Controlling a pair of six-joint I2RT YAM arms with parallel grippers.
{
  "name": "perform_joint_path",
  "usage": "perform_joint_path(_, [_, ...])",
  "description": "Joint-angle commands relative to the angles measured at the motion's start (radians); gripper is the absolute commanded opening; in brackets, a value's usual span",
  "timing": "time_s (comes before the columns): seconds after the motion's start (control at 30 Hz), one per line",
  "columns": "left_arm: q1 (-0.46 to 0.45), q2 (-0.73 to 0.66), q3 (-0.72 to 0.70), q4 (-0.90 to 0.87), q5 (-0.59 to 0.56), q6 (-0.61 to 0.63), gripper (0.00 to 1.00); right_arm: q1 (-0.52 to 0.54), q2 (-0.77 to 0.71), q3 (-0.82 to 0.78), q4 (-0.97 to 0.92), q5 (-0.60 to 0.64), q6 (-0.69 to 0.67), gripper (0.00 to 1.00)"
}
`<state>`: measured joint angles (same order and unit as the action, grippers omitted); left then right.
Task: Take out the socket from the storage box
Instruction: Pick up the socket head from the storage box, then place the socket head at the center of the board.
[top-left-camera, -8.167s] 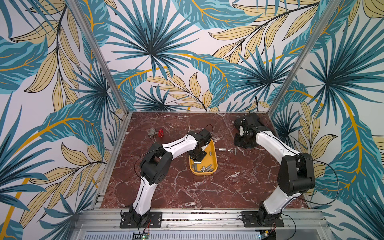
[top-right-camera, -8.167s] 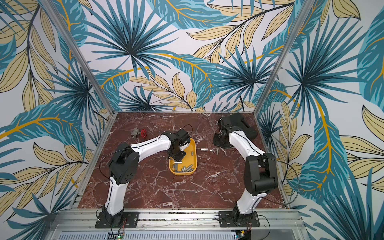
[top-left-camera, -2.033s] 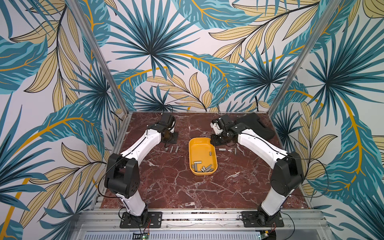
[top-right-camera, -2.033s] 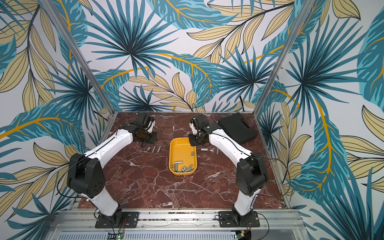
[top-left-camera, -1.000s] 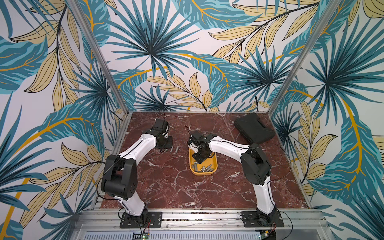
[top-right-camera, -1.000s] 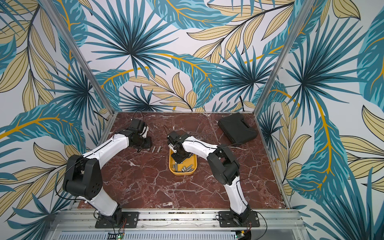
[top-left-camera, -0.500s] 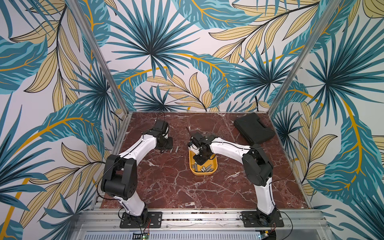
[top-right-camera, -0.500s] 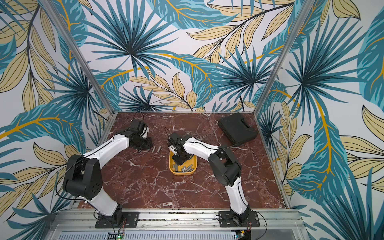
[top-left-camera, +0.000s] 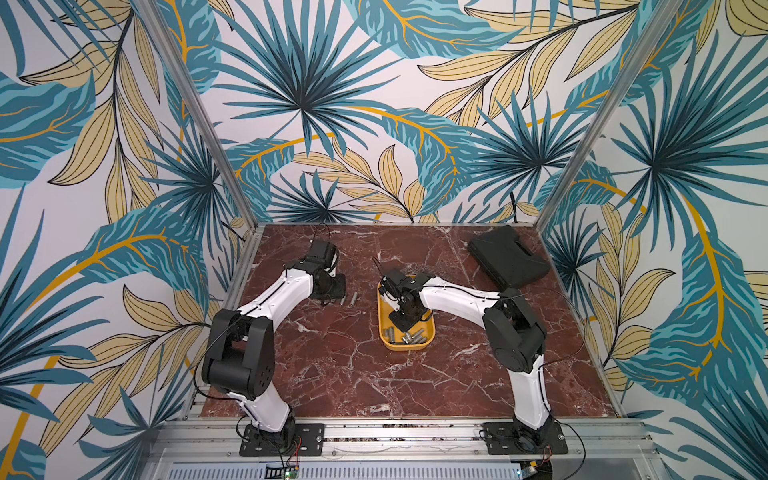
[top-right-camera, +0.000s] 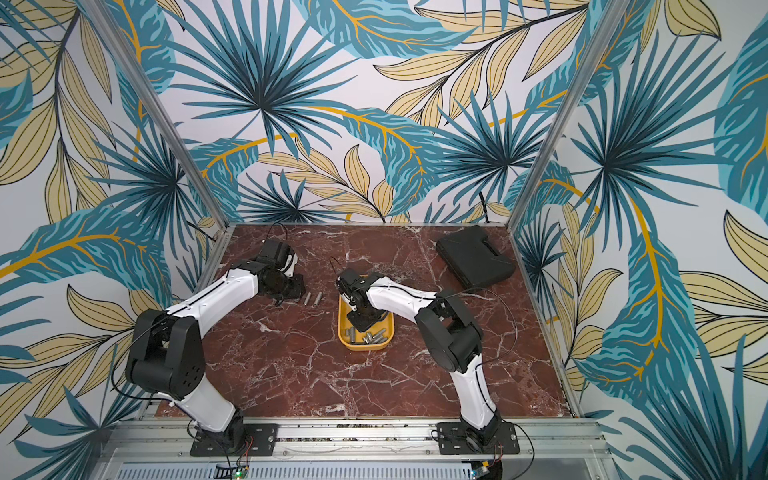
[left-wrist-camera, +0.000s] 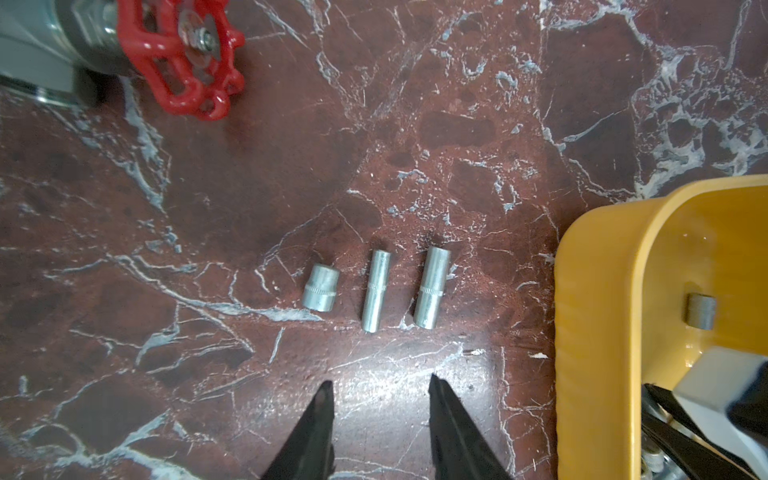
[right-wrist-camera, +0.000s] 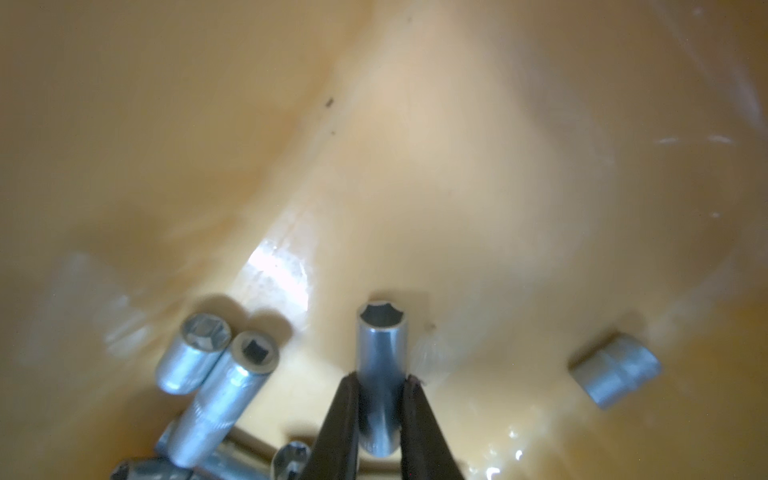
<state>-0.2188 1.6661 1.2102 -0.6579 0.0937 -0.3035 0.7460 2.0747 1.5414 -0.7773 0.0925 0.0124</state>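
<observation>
Pinching a socket (right-wrist-camera: 380, 353) clear of the storage box's (top-left-camera: 382, 301) 6 o'clock heap (top-left-camera: 409, 336), right pincer (right-wrist-camera: 381, 375) is avoiding clutter; left pincer (left-wrist-camera: 380, 379) spread.

Yellow storage box (top-left-camera: 380, 320), silver socket (right-wrist-camera: 380, 353), red-brown marble table (top-left-camera: 332, 365) (white veins), black case (top-left-camera: 509, 257).

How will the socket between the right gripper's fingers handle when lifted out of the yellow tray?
Probably slippery: the socket is smooth shiny metal, pinched by thin fingers across its round side. Likely rigid and heavy for its size. If dropped it may roll on the tray floor, being a cylinder.
</observation>
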Motion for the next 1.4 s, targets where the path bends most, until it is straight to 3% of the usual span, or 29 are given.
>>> perform_joint_path(0.0, [0.006,-0.038,-0.023,0.009,0.004,0.001,0.41,-0.004,-0.039,-0.010,0.024,0.073,0.038,0.11])
perform_joint_path(0.2, [0.006,-0.035,-0.008,0.001,0.010,0.005,0.41,-0.069,-0.171,-0.018,0.063,0.049,0.075,0.10])
perform_joint_path(0.53, [0.006,-0.025,-0.005,0.010,0.032,0.001,0.41,-0.295,-0.366,-0.172,0.063,-0.038,0.217,0.10])
perform_joint_path(0.93, [0.006,-0.011,-0.007,0.018,0.052,-0.014,0.41,-0.299,-0.396,-0.447,0.111,-0.137,0.322,0.10])
perform_joint_path(1.37, [0.006,-0.005,-0.008,0.014,0.052,-0.010,0.41,-0.299,-0.305,-0.471,0.136,-0.152,0.358,0.10])
